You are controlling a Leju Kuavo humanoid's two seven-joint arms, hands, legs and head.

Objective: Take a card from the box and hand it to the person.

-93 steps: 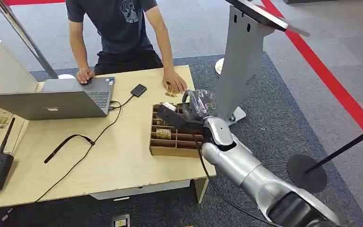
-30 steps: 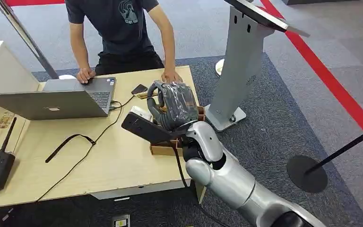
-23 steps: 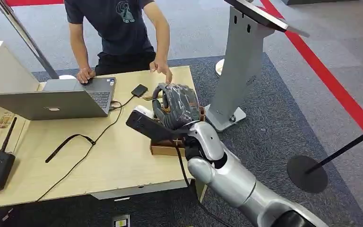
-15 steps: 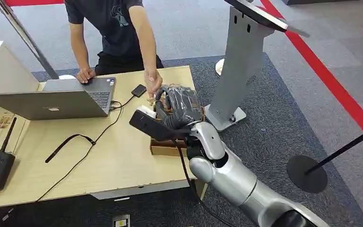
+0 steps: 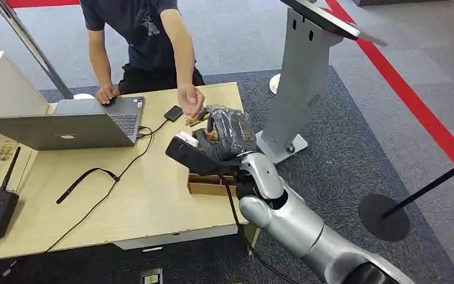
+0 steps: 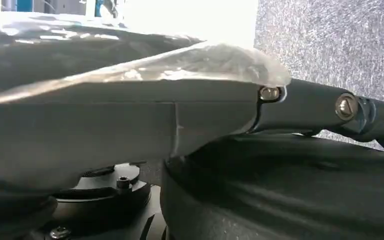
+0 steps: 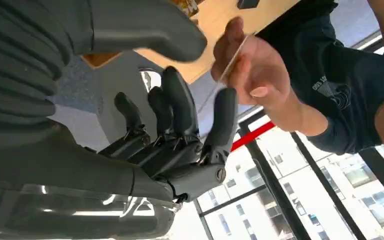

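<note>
The person's hand (image 5: pixel 190 97) has come off the bench (image 5: pixel 94 195) and reaches in, pinching the card (image 7: pixel 233 60) at your raised right robot hand (image 5: pixel 227 133). Your fingers (image 7: pixel 223 120) stand apart with nothing between them, so the handover looks done. The box (image 5: pixel 208 183) sits below.

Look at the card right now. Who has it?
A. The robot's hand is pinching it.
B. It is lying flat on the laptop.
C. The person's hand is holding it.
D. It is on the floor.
C: in the right wrist view the person's hand pinches the thin card, while the right hand has its fingers spread just beside it, holding nothing.
</note>
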